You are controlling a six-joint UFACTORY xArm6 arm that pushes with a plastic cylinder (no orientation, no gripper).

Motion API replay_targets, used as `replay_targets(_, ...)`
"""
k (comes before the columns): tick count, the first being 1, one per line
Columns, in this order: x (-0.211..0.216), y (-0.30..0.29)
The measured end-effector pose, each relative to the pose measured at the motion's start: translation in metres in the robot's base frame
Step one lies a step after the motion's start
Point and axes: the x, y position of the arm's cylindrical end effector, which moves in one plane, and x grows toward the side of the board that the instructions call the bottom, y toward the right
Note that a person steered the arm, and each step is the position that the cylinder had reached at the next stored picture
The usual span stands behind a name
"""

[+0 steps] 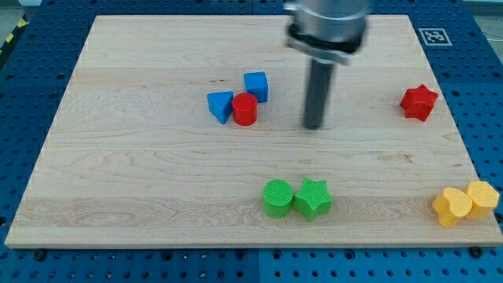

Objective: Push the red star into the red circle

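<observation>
Mostly bare pale wooden table (141, 181) on blue pegboard. Tip (313, 126) planted mid-board, holding nothing, touching no block. Red star (418, 102) well apart at 3 o'clock; red circle (244, 109) near at 9 o'clock, touching blue triangle (221, 105) and blue cube (256, 86).

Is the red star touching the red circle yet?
No, the red star sits alone near the view's right edge, far from the red circle, with my tip between them.
</observation>
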Motion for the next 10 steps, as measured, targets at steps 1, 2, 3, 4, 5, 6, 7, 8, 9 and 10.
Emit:
replay_targets(1, 0.029, 0.111)
replay_targets(2, 0.023, 0.210)
replay_targets(3, 0.004, 0.222)
replay_targets(4, -0.012, 0.206)
replay_targets(5, -0.026, 0.165)
replay_targets(6, -0.032, 0.105)
replay_targets(7, -0.034, 0.069)
replay_targets(8, -0.033, 0.114)
replay_targets(9, -0.048, 0.144)
replay_targets(10, -0.058, 0.120)
